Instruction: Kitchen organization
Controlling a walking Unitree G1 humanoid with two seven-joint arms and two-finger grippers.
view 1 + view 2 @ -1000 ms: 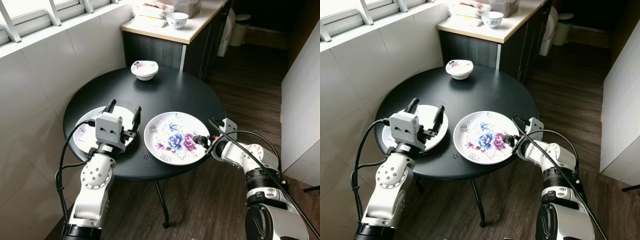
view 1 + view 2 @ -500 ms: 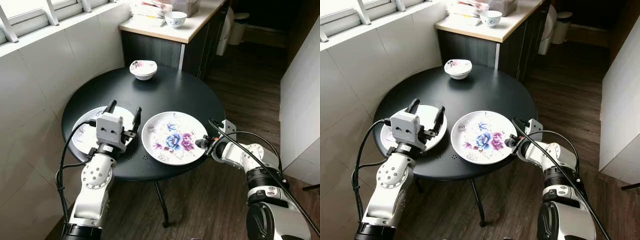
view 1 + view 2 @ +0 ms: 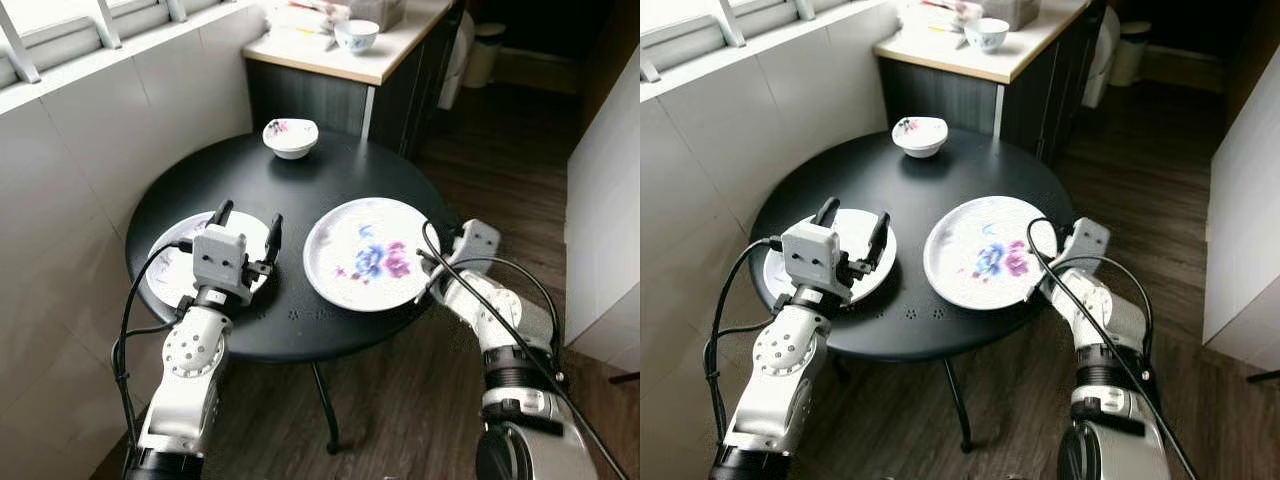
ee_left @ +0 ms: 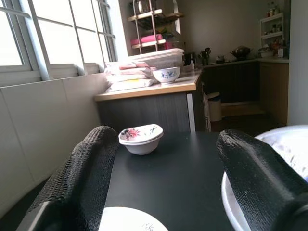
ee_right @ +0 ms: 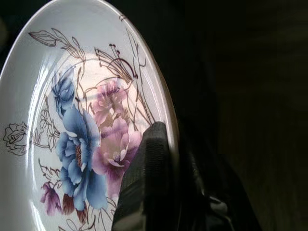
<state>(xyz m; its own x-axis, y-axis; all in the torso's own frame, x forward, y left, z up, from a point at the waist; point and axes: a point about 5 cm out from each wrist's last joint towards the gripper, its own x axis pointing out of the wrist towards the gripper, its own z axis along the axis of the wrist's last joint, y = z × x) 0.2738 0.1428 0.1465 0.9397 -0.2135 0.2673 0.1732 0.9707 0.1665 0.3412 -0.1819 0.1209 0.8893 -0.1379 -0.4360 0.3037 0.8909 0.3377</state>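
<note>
While the right gripper [image 3: 428,262] pinches the near rim of the large floral plate [image 3: 368,252], one finger [image 5: 144,178] over its face, the plate is tilted above the round black table [image 3: 330,190]. Glazed ceramic is likely stiff, slippery, fairly heavy and breakable, so a rim-only grip looks marginal. The left gripper [image 3: 246,224] hovers, fingers apart, over the smaller plate [image 3: 168,262].
</note>
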